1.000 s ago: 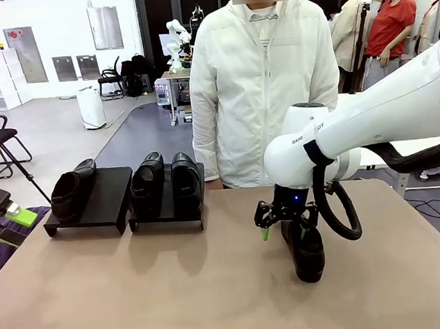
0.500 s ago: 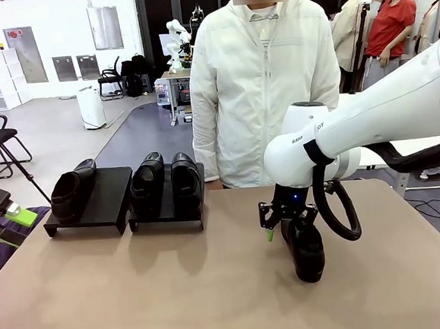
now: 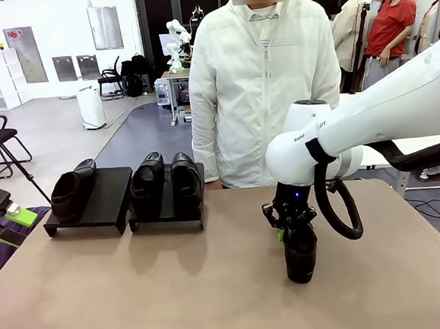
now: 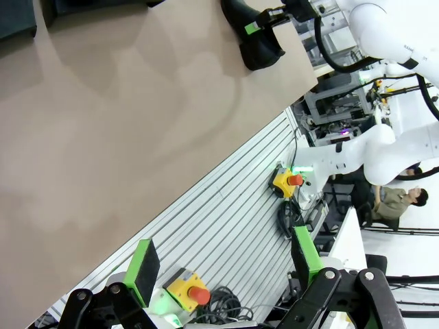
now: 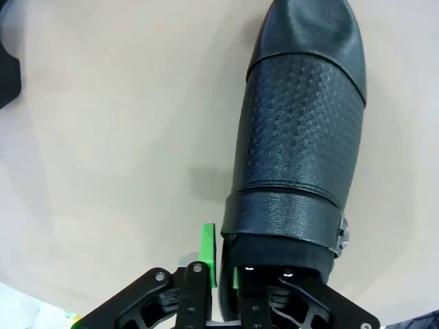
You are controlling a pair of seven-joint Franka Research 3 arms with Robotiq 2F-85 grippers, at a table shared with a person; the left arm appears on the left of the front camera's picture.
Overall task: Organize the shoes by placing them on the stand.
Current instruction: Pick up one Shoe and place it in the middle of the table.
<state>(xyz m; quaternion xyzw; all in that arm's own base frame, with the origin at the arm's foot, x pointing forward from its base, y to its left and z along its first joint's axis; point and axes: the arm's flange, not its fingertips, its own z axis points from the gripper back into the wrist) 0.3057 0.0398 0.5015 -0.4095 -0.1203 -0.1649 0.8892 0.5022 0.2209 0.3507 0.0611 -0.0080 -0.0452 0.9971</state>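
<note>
- My right gripper (image 3: 291, 229) is pinched on the heel-end collar of the loose shoe (image 3: 301, 253); in the right wrist view one green pad (image 5: 208, 253) sits outside the collar wall and the other finger goes down inside the opening.
- Shoe is on the table (image 3: 139, 293), right of centre, near my side. Whether the sole has lifted, I can't tell.
- Long axis runs straight away from my fingers: heel at the grip, toe (image 5: 312, 27) pointing outward along my approach line.
- Target is the free slot on the left stand section (image 3: 100, 197), beside the single shoe (image 3: 73, 190). The right section (image 3: 168, 207) already carries a pair (image 3: 166, 181).
- So the carry goes leftward and toward the far side, well apart from here.
- My left gripper (image 4: 226, 264) hangs spread wide and empty off the table's left edge; it's nearer that slot, but the right one has the shoe.
</note>
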